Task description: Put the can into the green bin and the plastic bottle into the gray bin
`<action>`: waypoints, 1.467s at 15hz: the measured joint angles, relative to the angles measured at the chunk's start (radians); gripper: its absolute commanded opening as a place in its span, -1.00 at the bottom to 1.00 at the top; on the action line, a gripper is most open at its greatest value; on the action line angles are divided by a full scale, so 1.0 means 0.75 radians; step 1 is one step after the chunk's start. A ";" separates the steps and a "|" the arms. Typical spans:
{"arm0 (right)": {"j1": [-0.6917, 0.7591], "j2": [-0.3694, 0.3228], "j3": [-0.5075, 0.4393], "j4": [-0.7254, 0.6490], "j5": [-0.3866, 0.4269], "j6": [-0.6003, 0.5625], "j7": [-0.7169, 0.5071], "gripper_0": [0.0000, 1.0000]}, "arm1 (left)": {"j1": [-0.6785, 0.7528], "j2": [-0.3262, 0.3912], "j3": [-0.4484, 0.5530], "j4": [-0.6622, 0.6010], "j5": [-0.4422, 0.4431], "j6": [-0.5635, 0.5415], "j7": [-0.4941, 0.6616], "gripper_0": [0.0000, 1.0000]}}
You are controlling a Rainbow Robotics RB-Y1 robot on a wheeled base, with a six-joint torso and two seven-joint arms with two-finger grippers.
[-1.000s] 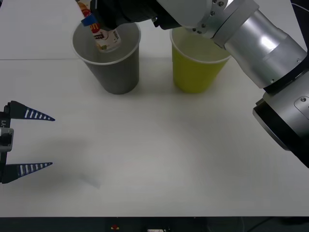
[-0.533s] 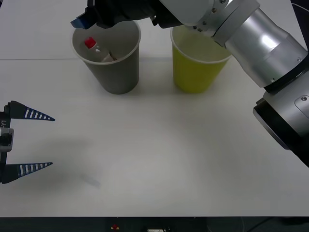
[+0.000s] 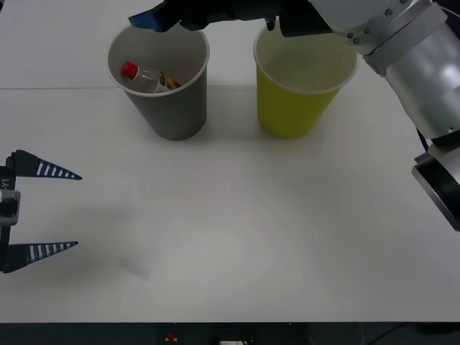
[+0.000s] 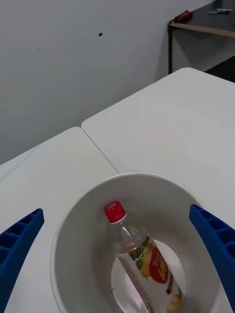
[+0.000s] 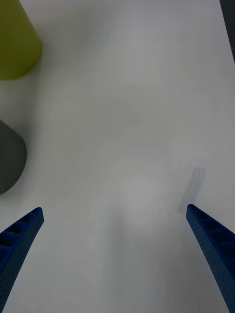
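White surface [image 3: 237,237], matte, with one thin seam running across its far part; a pale grey wall is seen behind it in the right wrist view.

Item 1: gray bin [image 3: 172,108]. It is stood upright toward the far left of the surface, on the seam line. Its white rim [image 4: 132,178] and light inside are seen from above in the right wrist view.

Item 2: plastic bottle [image 3: 147,77]. It is lodged inside the gray bin, leaning, with the red cap [image 4: 115,211] raised toward the bin's wall and the base on the bin floor. The white, red and orange label [image 4: 154,266] is turned upward.

Item 3: green bin [image 3: 298,93]. It is stood upright just beside the gray bin, on its right, apart from it, at the same depth on the surface. Its inside is partly hidden by the arm above.

Item 4: right hand [image 4: 117,254]. It is held above the gray bin's mouth, fingers spread wide to either side of the rim, with nothing gripped. One blue fingertip [image 3: 147,20] is seen over the bin's far edge.

Item 5: left hand [image 3: 44,210]. It is parked near the surface's left edge, well apart from both bins, fingers spread wide, nothing held.
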 measured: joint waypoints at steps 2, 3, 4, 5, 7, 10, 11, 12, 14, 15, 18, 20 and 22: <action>0.089 -0.072 -0.060 -0.147 -0.002 -0.100 0.018 1.00 | 0.000 0.000 0.000 0.000 0.000 0.000 0.000 1.00; 0.133 -0.103 -0.107 -0.215 -0.016 -0.175 0.040 1.00 | 0.000 0.000 0.000 0.000 0.000 0.000 0.000 1.00; 0.175 -0.136 -0.151 -0.277 -0.042 -0.245 0.064 1.00 | 0.000 0.000 0.000 0.000 0.000 0.000 0.000 1.00; 0.210 -0.166 -0.182 -0.327 -0.072 -0.293 0.080 1.00 | 0.000 0.000 0.000 0.000 0.000 0.000 0.000 1.00; 0.296 -0.224 -0.248 -0.447 -0.114 -0.370 0.093 1.00 | 0.000 0.000 0.000 0.000 0.000 0.000 0.000 1.00; 0.461 -0.282 -0.374 -0.623 -0.172 -0.477 0.122 1.00 | 0.000 0.000 0.000 0.000 0.000 0.000 0.000 1.00; 0.512 -0.295 -0.414 -0.674 -0.193 -0.506 0.136 1.00 | 0.000 0.000 0.000 0.000 0.000 0.000 0.000 1.00; 0.575 -0.309 -0.457 -0.733 -0.218 -0.527 0.161 1.00 | 0.000 0.000 0.000 0.000 0.000 0.000 0.000 1.00; 0.702 -0.335 -0.528 -0.832 -0.263 -0.540 0.250 1.00 | 0.000 0.000 0.000 0.000 0.000 0.000 0.000 1.00; 0.773 -0.347 -0.564 -0.869 -0.297 -0.540 0.307 1.00 | 0.000 0.000 0.000 0.000 0.000 0.000 0.000 1.00; 0.973 -0.391 -0.657 -0.967 -0.378 -0.540 0.475 1.00 | 0.000 0.000 0.000 0.000 0.000 0.000 0.000 1.00; 1.094 -0.419 -0.716 -0.998 -0.436 -0.541 0.593 1.00 | 0.000 0.000 0.000 0.000 0.000 0.000 0.000 1.00; 1.199 -0.431 -0.795 -0.999 -0.496 -0.584 0.718 1.00 | 0.000 0.000 0.000 0.000 0.000 0.000 0.000 1.00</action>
